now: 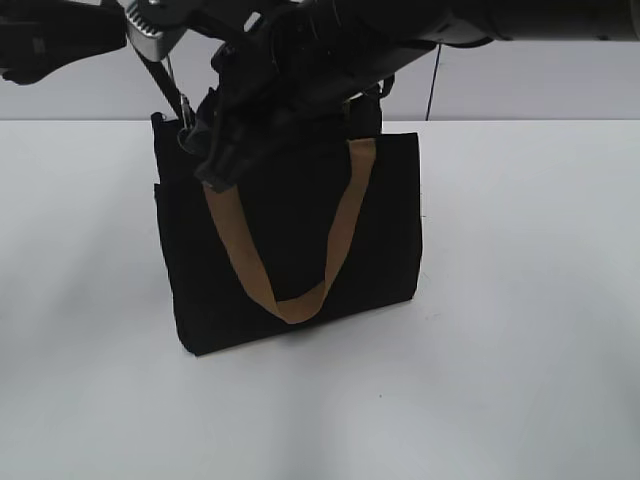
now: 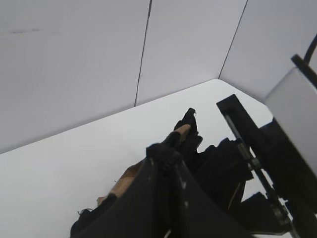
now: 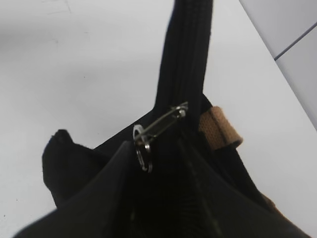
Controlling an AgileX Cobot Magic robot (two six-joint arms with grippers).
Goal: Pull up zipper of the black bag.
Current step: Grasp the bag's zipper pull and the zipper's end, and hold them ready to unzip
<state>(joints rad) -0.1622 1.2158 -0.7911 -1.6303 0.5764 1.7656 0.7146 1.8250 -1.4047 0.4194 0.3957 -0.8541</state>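
A: Three views, ext. first. Black bag (image 1: 290, 250) stands upright mid-table (image 1: 520, 350), tan handle (image 1: 290, 300) hanging down its front; both arms crowd over its top left corner.

B: L wrist?

A: Left gripper (image 2: 166, 158) sits against bag fabric; jaws closed on it.

B: R wrist?

A: Zipper (image 3: 185, 54) runs away from the camera; silver pull tab (image 3: 161, 126) lies just ahead of right gripper (image 3: 158, 188), grip unclear. Judged: pull at its start, most travel left.

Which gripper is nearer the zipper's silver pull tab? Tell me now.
Right. The right gripper sits right at the pull tab; the left gripper is farther along the black bag's top.
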